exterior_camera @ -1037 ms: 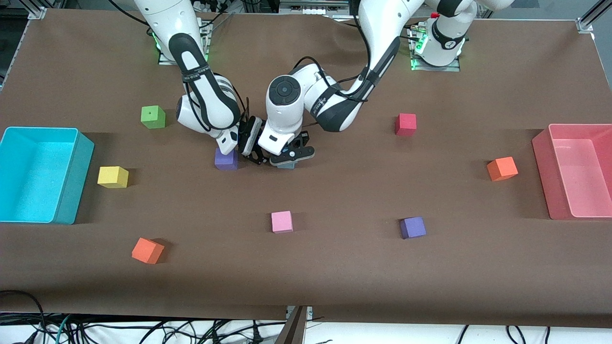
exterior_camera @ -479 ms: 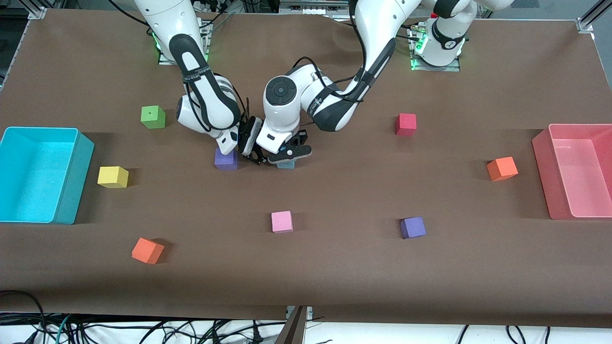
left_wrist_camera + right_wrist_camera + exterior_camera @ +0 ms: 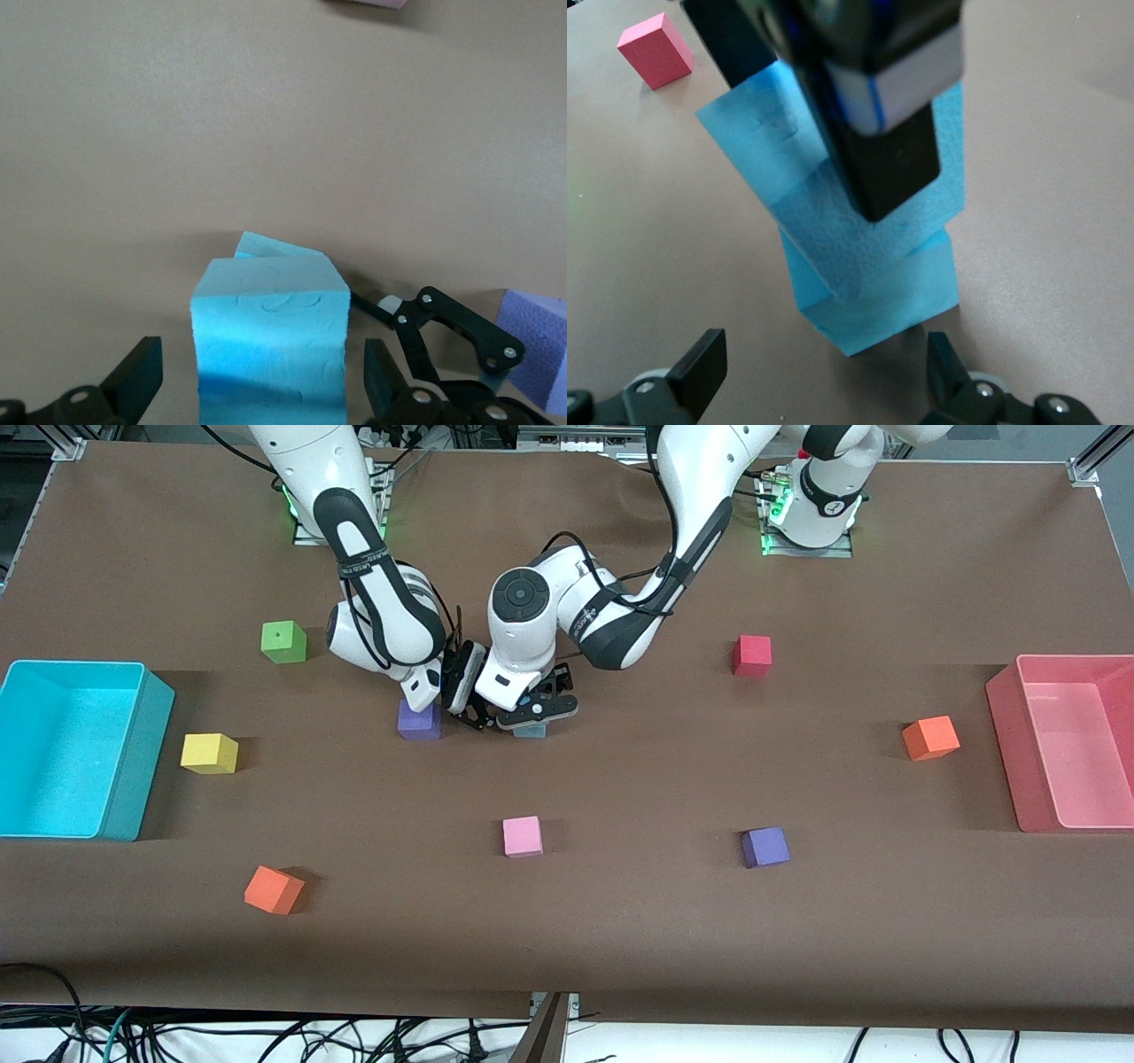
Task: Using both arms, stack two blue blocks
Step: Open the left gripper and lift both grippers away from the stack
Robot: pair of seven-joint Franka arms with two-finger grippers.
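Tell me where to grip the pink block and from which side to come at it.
Grip the pink block across two of its flat upright sides, coming straight down from above. It is a cube sitting flat and alone on the table, with no other block beside it.

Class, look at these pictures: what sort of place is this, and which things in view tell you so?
Probably a robotics lab: two bench-mounted arms over a brown-covered table, scattered coloured foam cubes, and loose cables along its edge.

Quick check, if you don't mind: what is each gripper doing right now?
Left gripper: open, fingers either side of the upper blue block, which rests on the lower one.
Right gripper: open, holding nothing, beside the stack.
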